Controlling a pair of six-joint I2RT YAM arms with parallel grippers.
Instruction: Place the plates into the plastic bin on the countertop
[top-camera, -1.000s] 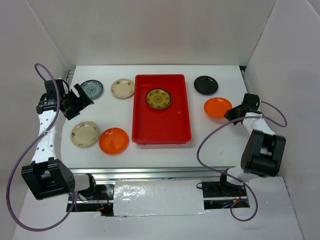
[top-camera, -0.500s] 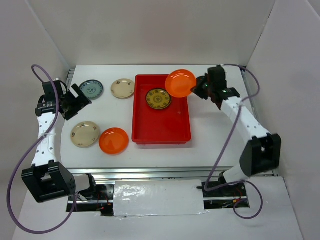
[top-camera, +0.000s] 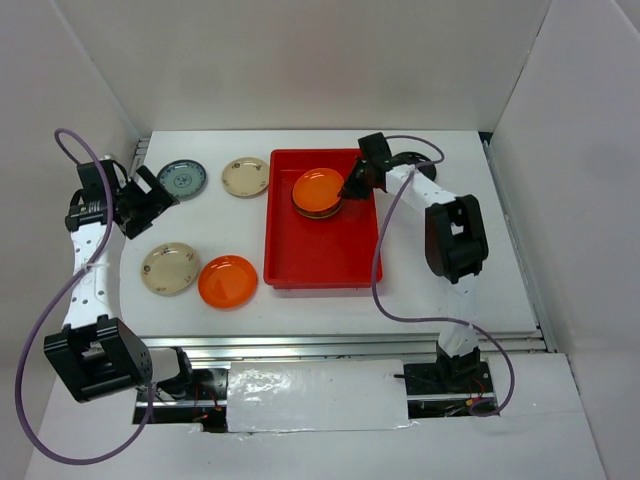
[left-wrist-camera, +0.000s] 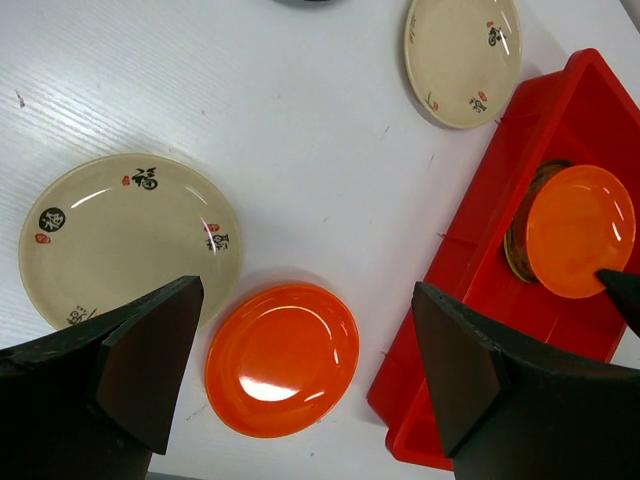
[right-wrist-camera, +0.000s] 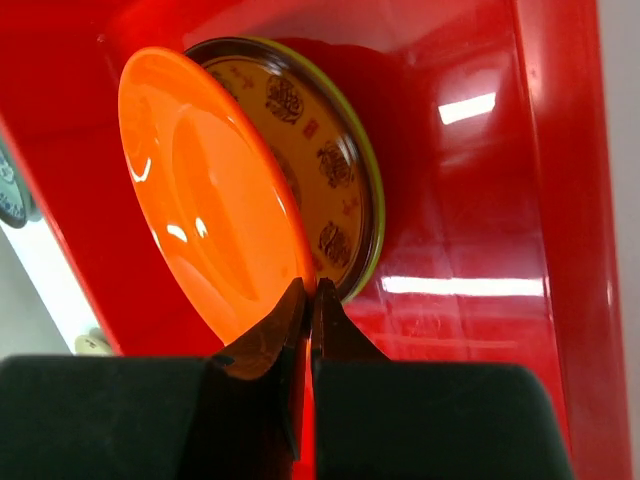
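Plate-stacking under way: the right fingers (right-wrist-camera: 292, 318) are clamped together on the rim of an orange plate (top-camera: 318, 188). They hold it tilted inside the red plastic bin (top-camera: 322, 278), at the bin's far end, directly over the dark brown gold-patterned plate (right-wrist-camera: 335, 165) lying on the bin floor. The right arm reaches in across the bin's right wall, wrist angled so that the orange plate's free edge hangs closest to the patterned one; whether the two touch is unclear. To finish the step well, the arm should probably level the plate and lower it until it rests on the one below before letting go. A release from this tilt risks a slide or a clatter against the bin wall. The left fingers (left-wrist-camera: 145, 350) stand wide apart and hold nothing, poised above the table (top-camera: 440, 280) left of the bin, over a second orange plate (top-camera: 227, 281) and a cream plate (top-camera: 168, 268). Another cream plate (top-camera: 245, 176) and a teal-blue patterned plate (top-camera: 184, 178) lie left of the bin's far corner.
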